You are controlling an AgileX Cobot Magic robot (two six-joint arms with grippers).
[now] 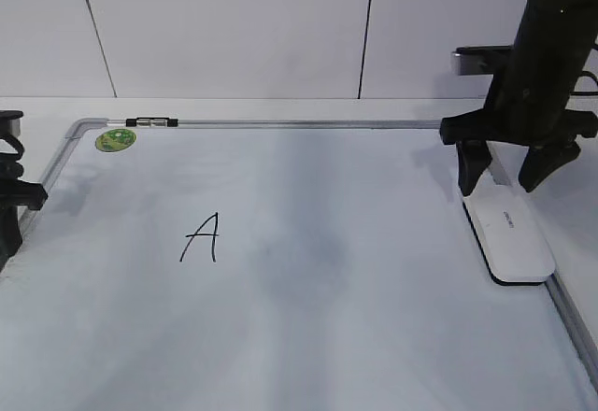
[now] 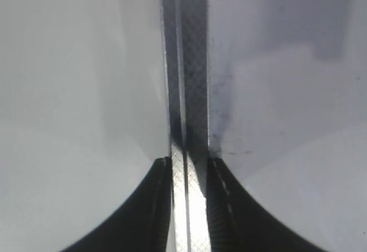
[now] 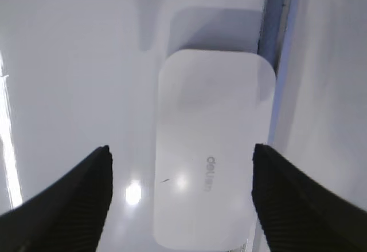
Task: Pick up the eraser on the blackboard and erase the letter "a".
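The eraser [image 1: 512,233] is a white glossy block with grey lettering, lying at the right edge of the blackboard [image 1: 374,318], a white board with a grey frame. My right gripper [image 1: 505,179] is open and hovers just above the eraser's far end, one finger on each side. In the right wrist view the eraser [image 3: 212,126] lies between the spread fingers of the right gripper [image 3: 180,160]. An angular capital "A" [image 1: 201,237] is drawn on the board's left half; no lowercase "a" shows. My left gripper [image 2: 188,166] is closed on the board's left frame [image 2: 186,91].
A small black-and-silver marker [image 1: 151,121] lies on the top frame near a round green sticker [image 1: 116,139]. The board's right frame [image 3: 275,46] runs close beside the eraser. A white panelled wall stands behind the table.
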